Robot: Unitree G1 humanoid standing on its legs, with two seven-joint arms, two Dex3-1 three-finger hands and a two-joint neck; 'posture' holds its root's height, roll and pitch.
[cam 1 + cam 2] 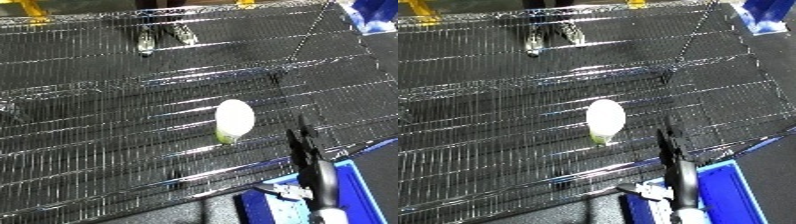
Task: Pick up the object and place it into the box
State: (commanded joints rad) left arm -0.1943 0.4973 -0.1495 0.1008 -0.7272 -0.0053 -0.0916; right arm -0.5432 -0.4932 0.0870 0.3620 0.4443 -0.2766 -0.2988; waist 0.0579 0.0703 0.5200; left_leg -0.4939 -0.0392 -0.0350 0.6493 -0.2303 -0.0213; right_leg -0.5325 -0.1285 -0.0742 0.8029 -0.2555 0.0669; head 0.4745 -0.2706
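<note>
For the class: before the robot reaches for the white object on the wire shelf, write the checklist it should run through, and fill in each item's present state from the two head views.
1. White object in view on the wire shelf: ok.
2. Nothing resting on or against the object: ok.
3. Right hand free to grasp, fingers straight and holding nothing: ok.
4. Right hand touching the object: not ok; it sits apart, to the object's right and nearer the camera.
5. Blue bin in view at lower right: ok, though only partly shown.
6. Left hand position: cannot tell; it shows in neither view.
</note>
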